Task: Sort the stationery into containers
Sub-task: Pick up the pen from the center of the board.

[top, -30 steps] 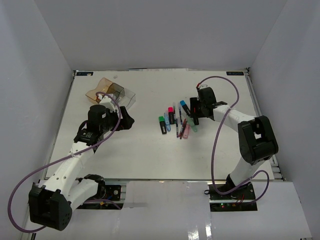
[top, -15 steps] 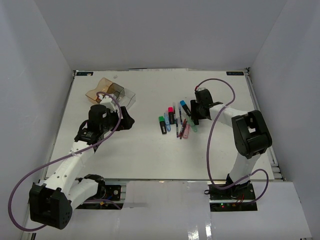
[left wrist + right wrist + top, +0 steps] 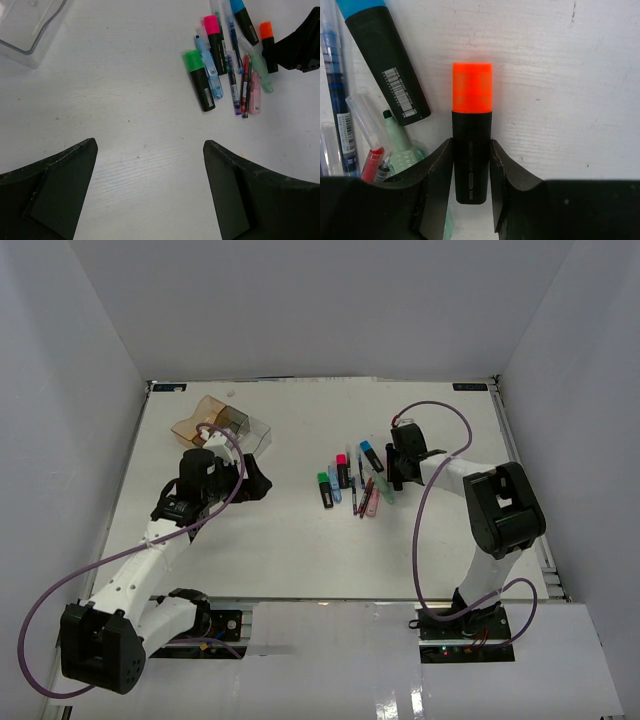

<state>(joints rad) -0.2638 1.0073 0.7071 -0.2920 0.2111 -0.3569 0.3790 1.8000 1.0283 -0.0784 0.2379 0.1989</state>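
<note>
While the left arm waits well to the left of the orange-capped highlighter (image 3: 472, 110), on the nearer side, the left gripper (image 3: 150, 145) hangs with its fingers spread wide and nothing between them, only the white table (image 3: 300, 550) underneath.

Just left of the orange-capped highlighter the rest of the stationery lies side by side. A green-capped highlighter (image 3: 200, 82) is farthest from it, then a pastel blue marker (image 3: 210, 70), a pink-capped highlighter (image 3: 216, 40), thin pens (image 3: 235, 75), a pastel pink marker (image 3: 255, 95) and a mint marker (image 3: 402, 152). A blue-capped highlighter (image 3: 387, 75) lies slanted close on its left, with a white barcode label whose digits are too small to read.

The right gripper (image 3: 471, 147) has both fingers pressed against the black barrel of the orange-capped highlighter, one on each side, cap pointing away. Fine white print runs along that barrel, but I cannot make out the words, and the barrel's rear end shows between the fingers. From overhead I cannot pick the highlighter out under the gripper.

Far to its left and beyond sit the containers (image 3: 222, 425), amber, grey and clear; whether anything lies in them I cannot tell.

Compared with a second ago, the right arm's elbow has swung inward and its wrist has turned a little. The left arm, the pile and the containers look unchanged.
</note>
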